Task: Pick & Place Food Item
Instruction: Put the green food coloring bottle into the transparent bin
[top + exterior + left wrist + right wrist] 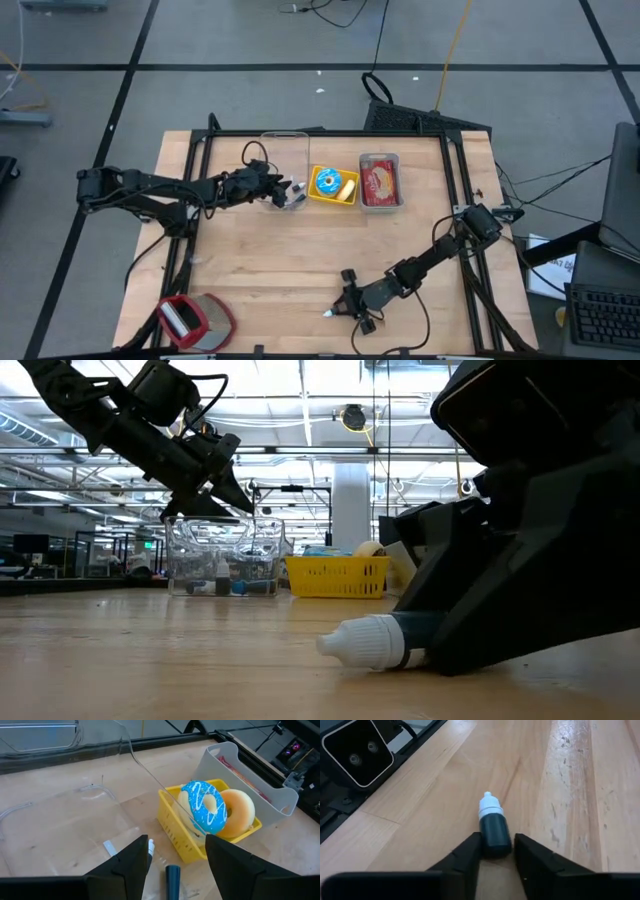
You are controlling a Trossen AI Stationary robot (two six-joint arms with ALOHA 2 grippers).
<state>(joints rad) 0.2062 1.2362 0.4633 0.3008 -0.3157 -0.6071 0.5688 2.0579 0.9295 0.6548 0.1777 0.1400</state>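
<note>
Our right hand (496, 851) pinching the dark dropper bottle (493, 827) on the bench (570, 795) (left hand (175, 857) spread over the clear bin (284, 150)).

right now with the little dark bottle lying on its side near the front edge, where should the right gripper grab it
Grip the small bottle across its dark body, not the narrow white cap. It lies flat on the table with the cap pointing away from the right gripper, so coming in low from the base end suits it, one finger on each side. The fingers already straddle the base that way.
</note>
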